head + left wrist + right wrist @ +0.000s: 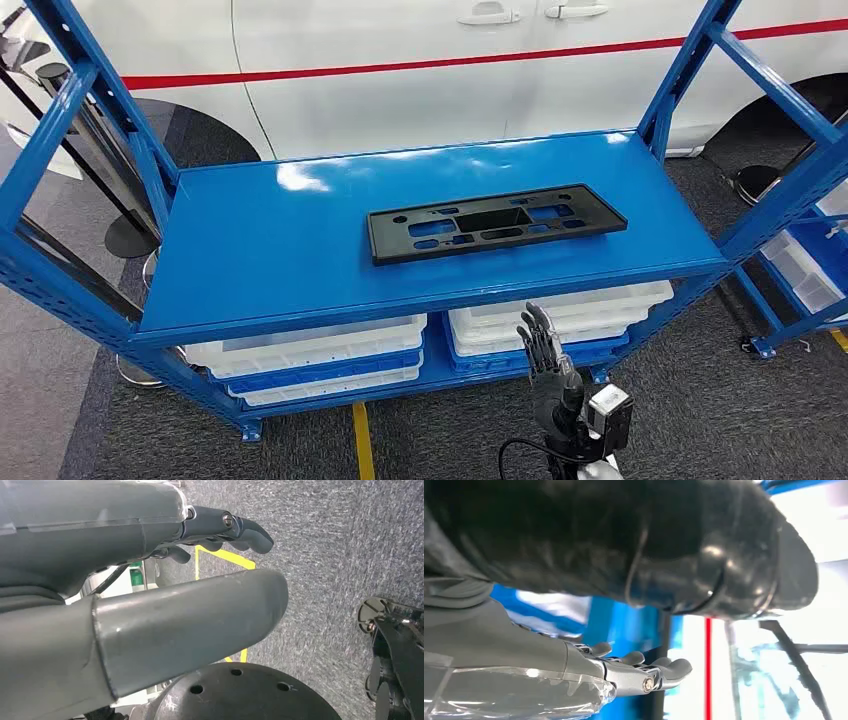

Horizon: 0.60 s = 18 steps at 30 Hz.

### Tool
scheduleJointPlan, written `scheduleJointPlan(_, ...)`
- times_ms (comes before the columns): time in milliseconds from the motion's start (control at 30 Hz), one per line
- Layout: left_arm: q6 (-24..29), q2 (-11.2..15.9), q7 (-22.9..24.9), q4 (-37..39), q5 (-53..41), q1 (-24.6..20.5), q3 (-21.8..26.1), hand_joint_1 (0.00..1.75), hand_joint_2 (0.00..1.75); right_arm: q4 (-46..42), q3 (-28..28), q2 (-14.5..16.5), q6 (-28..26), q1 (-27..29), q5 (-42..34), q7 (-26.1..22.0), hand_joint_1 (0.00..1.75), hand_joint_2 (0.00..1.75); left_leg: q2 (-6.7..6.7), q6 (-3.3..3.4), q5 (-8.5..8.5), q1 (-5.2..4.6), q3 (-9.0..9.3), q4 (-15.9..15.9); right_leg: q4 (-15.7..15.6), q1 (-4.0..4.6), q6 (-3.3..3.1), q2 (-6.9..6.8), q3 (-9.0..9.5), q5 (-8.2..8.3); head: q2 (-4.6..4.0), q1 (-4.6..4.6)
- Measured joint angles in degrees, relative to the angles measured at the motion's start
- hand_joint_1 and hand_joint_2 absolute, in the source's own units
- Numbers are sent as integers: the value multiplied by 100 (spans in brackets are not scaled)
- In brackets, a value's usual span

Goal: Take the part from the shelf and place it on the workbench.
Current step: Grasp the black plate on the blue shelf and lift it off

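The part, a flat black rectangular plate with several cut-outs [495, 222], lies on the blue shelf top [300, 250], right of its middle. My right hand [545, 368] is raised below the shelf's front edge, fingers straight and apart, holding nothing; the right wrist view shows its dark thumb [704, 550] and fingers [644, 672] in front of the blue shelf. My left hand [165, 600] hangs over the grey floor with its thumb and fingers [240, 530] extended and nothing between them.
The blue shelf's uprights [90, 110] stand at both sides. White bins [320, 355] fill the lower level. A white car with a red stripe [400, 70] is behind. Another blue rack with bins [805, 265] stands at the right. Yellow floor tape [362, 440] runs under the shelf.
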Motion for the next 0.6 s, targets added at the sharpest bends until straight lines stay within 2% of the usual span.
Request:
scheduleJointPlan(200, -19, -7, 10, 3, 0, -9, 8, 0, 0, -447, 115, -7, -121, 109, -25, 0, 0, 0, 0, 0, 0, 0, 0, 0, 0, 0, 0, 0, 0, 0, 0, 0)
scheduleJointPlan(467, -51, -8, -20, 3, -22, -34, 26, 0, 0, -781, 458, -139, -724, 122, 142, 1, 0, 0, 0, 0, 0, 0, 1, 0, 0, 1, 0, 0, 1, 0, 0, 0)
scheduleJointPlan(533, -76, -8, -20, 4, -70, -40, 27, 0, 0, -766, 557, -195, -1250, 65, 614, 5, 0, 0, 0, 0, 0, 1, 0, -1, 1, 0, 0, 0, 2, 0, 0, 0)
scheduleJointPlan(600, -127, -8, -1, 5, -147, -50, 26, 0, 0, -642, 692, -265, -2158, -97, 1474, 59, 0, 0, 2, 0, 0, 1, 0, -1, 2, 0, 0, 5, 3, 1, 0, 0)
